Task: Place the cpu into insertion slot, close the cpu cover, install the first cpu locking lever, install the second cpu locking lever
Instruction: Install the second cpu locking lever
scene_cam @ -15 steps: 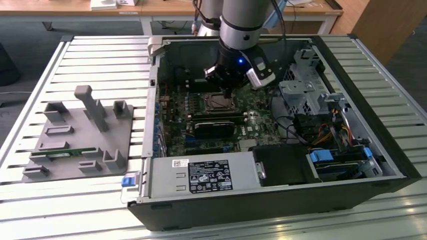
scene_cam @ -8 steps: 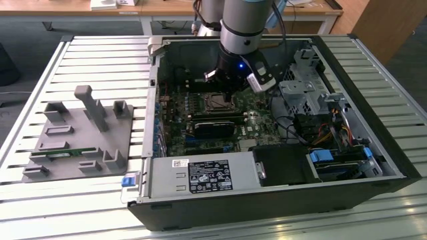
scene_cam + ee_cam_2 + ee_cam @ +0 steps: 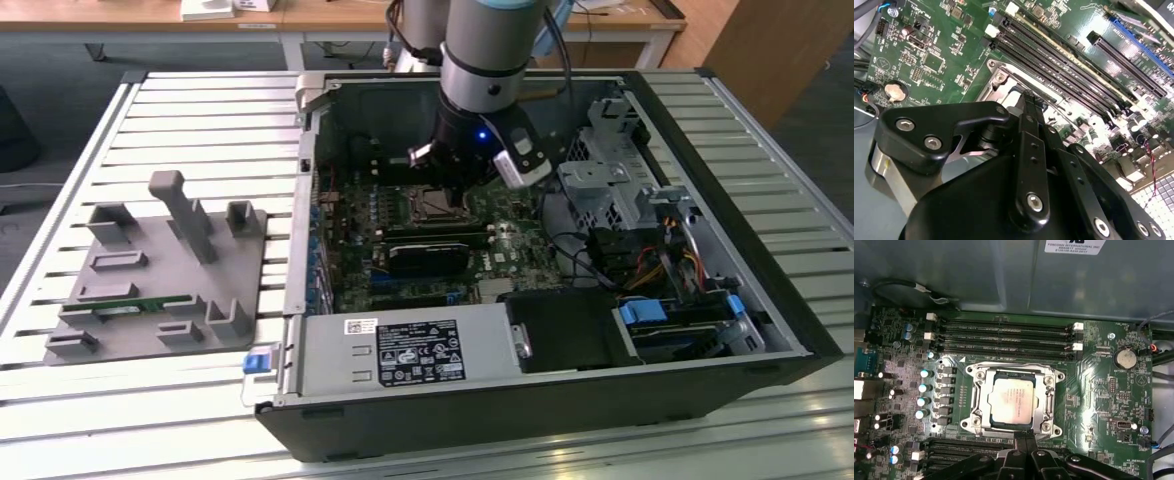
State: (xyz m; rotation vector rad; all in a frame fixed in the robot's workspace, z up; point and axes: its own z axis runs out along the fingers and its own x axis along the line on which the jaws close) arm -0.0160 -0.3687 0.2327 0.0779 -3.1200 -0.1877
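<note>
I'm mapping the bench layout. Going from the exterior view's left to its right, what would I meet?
Grey plastic fixture block with upright posts → silver power supply box with black label → square silvery-rimmed insertion slot → blue drive latch.

In the exterior view, the gripper (image 3: 461,185) hides part of the insertion slot (image 3: 430,205). In the second wrist view, the gripper's black linkage covers most of the slot (image 3: 1004,90). In the first wrist view, the gripper (image 3: 1025,440) is cut off by the picture's edge.
</note>
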